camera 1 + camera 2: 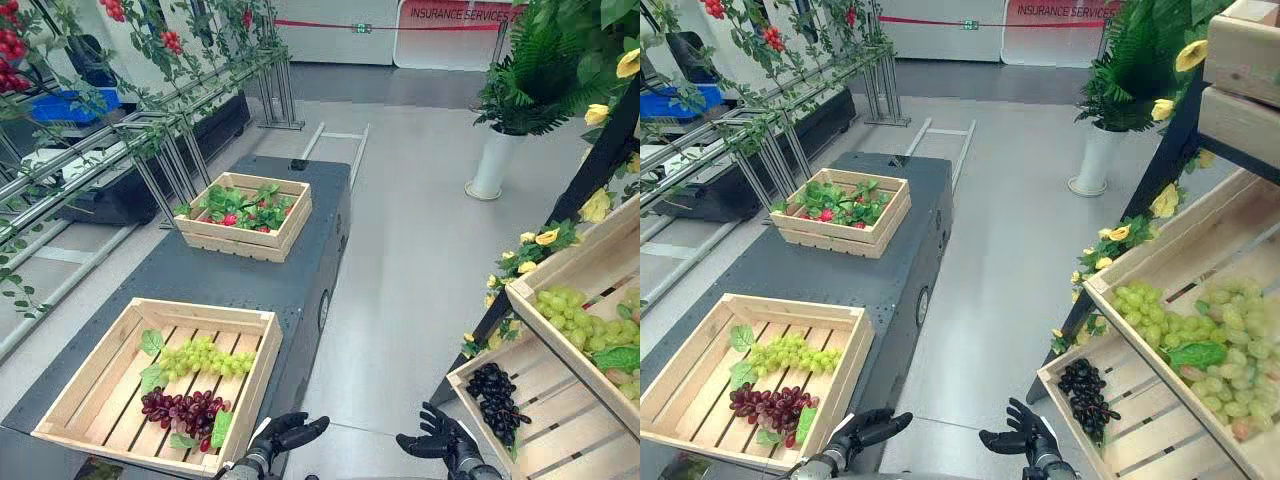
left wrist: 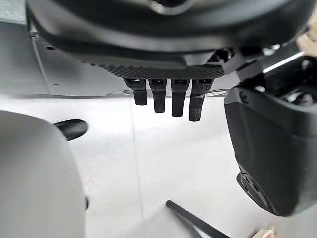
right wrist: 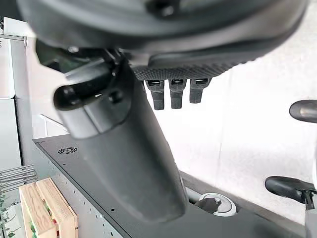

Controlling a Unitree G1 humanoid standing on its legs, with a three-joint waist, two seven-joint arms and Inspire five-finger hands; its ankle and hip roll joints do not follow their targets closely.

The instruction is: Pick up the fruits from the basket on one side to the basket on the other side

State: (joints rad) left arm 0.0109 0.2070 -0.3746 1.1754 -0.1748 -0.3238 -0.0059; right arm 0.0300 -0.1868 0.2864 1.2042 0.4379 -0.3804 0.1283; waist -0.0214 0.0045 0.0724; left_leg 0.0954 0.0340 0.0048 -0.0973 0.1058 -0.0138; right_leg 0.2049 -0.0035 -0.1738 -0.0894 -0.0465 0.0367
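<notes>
Left eye view: red grape bunch (image 1: 185,408) in wooden crate (image 1: 200,312) is found just left of loosely spread, empty left hand (image 1: 290,432), right hand (image 1: 440,441) equally slack-fingered, farther off.

crates on the dark table (image 1: 150,270): 2, a near crate (image 1: 100,370) and a far crate (image 1: 240,245).
crates with fruit at the right: 2, a lower crate (image 1: 560,440) and an upper crate (image 1: 570,270).
grape bunches, near crate: 2, being 1 green bunch (image 1: 205,357) and 1 red bunch (image 1: 185,410).
grape bunches, lower crate: 1 black bunch (image 1: 495,392).
upper crate: heap of green grapes (image 1: 575,320), bunch count not readable.
white plant pot (image 1: 492,160): 1.
</notes>
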